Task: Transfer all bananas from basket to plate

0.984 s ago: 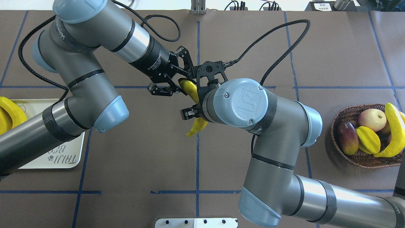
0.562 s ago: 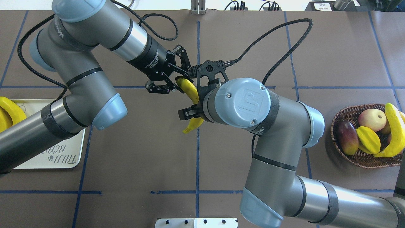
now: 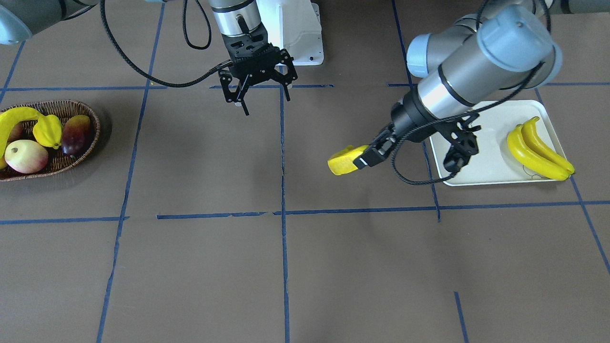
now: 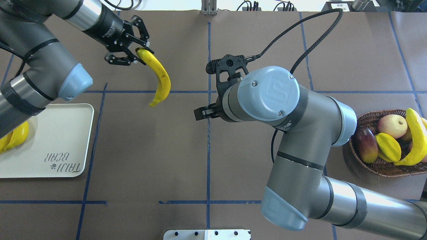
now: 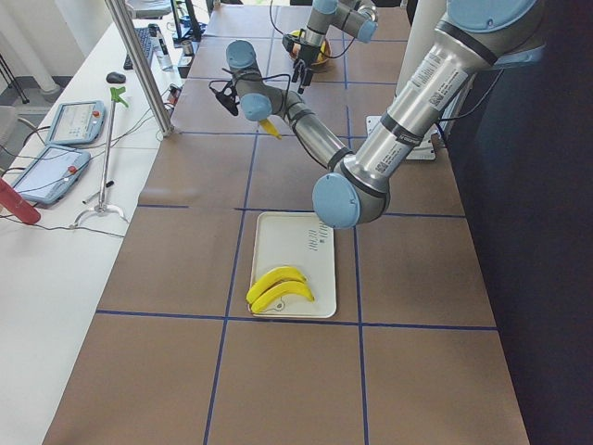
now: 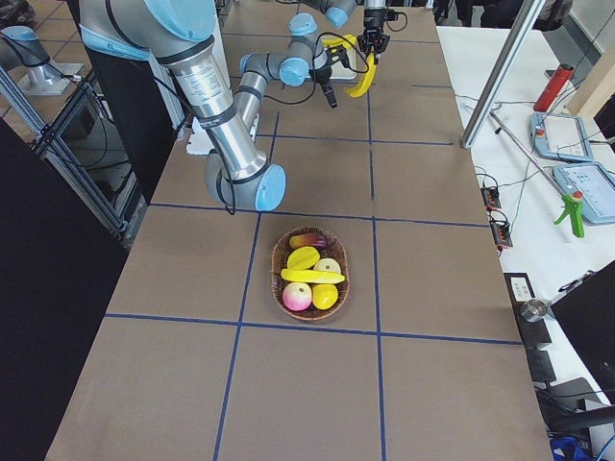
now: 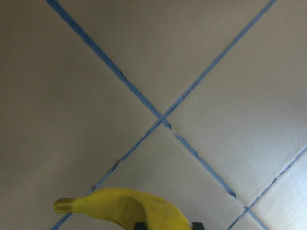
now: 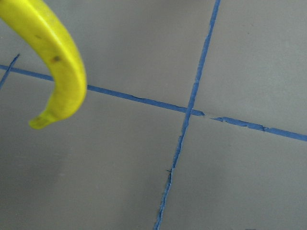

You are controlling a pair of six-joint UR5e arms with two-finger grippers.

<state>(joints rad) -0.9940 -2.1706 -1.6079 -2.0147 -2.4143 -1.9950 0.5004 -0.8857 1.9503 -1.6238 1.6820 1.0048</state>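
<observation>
Brown counter (image 4: 150, 150): our left fingers (image 4: 125, 61) pinch a banana (image 4: 161, 78) by its end.
We judge it light, stiff, slippery; right fingers (image 4: 203, 112) spread, empty.

From above, the left arm (image 4: 43, 70) hides most of the bananas (image 4: 13, 137) on the plate (image 4: 60, 133), and the plate runs off the picture's edge. The basket (image 4: 382, 171) is cut off too. The left wrist view shows only part of the held banana (image 7: 129, 211); the bottom edge cuts off the rest.
</observation>
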